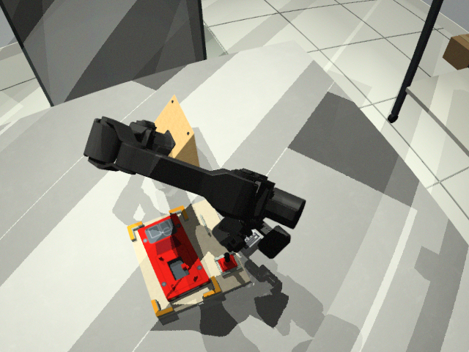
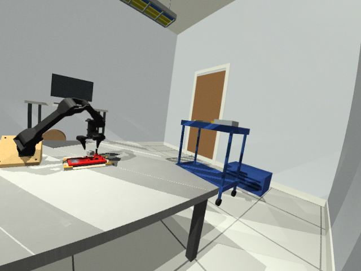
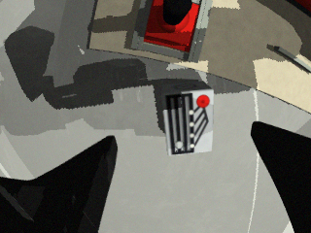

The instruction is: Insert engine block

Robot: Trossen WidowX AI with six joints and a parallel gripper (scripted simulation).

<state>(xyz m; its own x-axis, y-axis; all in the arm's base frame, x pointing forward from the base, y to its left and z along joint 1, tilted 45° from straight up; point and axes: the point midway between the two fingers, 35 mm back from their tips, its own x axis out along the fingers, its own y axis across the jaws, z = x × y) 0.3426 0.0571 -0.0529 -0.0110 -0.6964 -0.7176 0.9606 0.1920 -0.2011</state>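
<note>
The engine block (image 1: 253, 238) (image 2: 89, 152) (image 3: 201, 128) is a small grey-white block with dark slots and a red round mark on top. It lies on the table just off the board's edge. My gripper (image 2: 91, 148) (image 3: 187, 136) is open and empty, pointing down above the block. In the wrist view the block shows between the two fingertips, nearer the middle than either finger. The red car body (image 1: 182, 246) (image 2: 84, 161) lies between corner brackets. Its opening (image 1: 176, 270) shows a grey floor and a small red rib at one side. The arm partly hides the block in the top view.
A red piece (image 1: 231, 262) (image 3: 165, 40) with a black knob stands in a grey holder on the beige board (image 1: 146, 278), close to the block. A thin grey pin (image 1: 205, 224) (image 3: 293, 59) lies on the board. Orange brackets (image 1: 164, 311) surround the car body.
</note>
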